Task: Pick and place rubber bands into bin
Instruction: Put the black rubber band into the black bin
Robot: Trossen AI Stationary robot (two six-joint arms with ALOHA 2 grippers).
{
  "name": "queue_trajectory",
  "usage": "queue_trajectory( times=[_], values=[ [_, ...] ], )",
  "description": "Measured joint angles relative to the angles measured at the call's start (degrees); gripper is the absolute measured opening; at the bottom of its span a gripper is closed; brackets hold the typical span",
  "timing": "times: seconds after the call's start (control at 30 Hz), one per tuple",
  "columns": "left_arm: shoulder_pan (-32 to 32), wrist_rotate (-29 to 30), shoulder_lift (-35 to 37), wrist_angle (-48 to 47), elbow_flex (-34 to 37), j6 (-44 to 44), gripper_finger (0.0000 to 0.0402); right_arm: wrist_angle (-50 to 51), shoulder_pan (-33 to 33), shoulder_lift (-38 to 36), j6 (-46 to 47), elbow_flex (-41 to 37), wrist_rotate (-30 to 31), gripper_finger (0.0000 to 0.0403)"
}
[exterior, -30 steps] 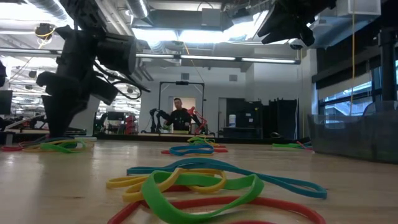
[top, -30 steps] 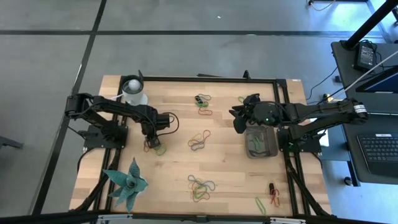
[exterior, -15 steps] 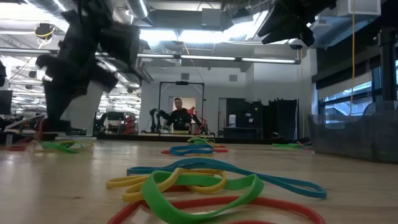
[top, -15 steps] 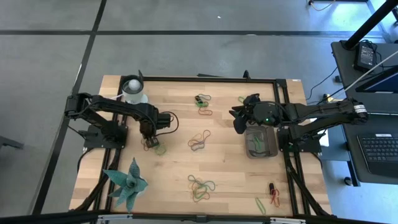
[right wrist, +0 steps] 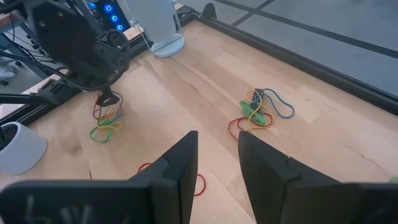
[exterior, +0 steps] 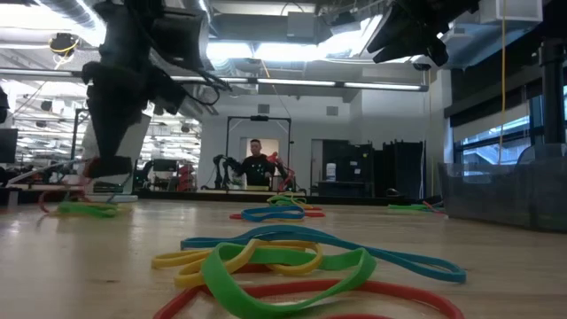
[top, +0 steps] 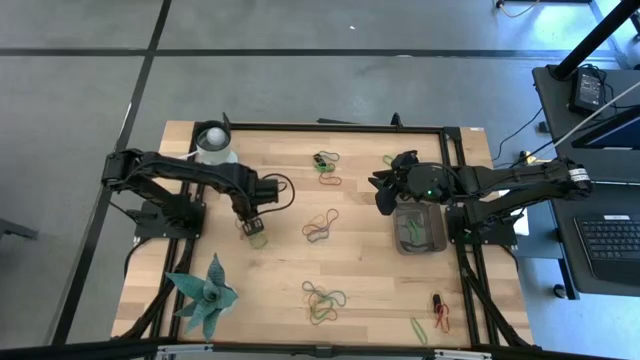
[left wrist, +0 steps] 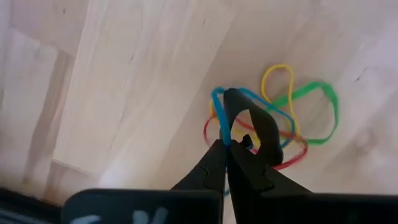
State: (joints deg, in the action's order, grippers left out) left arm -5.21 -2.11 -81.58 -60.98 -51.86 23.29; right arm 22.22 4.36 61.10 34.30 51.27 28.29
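Table [top: 290,270] mid-left: left gripper [top: 248,226] pinching rubber bands [top: 256,236]

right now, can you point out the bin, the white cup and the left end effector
bin [top: 434,240]: high view, on its right wall.
white cup [top: 214,146]: high view, on the cup's body near the table's far left corner.
left end effector [left wrist: 227,134]: left wrist view, where its shut fingertips pinch rubber bands [left wrist: 298,124].
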Motion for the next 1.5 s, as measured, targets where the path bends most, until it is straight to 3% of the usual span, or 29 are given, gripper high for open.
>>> queue_trajectory(
  times=[0.47,0.77,1.17,1.5],
  values=[
    [0.3,-0.35,-0.02,1.5,1.84,1.04,0.0006,0.02,0.02,0.0,0.09,0.0,-1.18,0.0119],
    [0.3,-0.2,-0.02,1.53,1.84,1.04,0.006,0.02,0.0,0.0,-0.02,0.0,-1.18,0.0119],
    [0.28,5.47,-0.04,-0.59,1.84,1.04,0.006,0.48,0.0,0.0,-0.15,0.0,-1.16,0.0119],
    [-0.18,5.14,-0.06,4.69,1.89,6.34,0.0116,0.46,0.0,0.0,-0.16,0.0,-1.16,0.0119]
  ],
)
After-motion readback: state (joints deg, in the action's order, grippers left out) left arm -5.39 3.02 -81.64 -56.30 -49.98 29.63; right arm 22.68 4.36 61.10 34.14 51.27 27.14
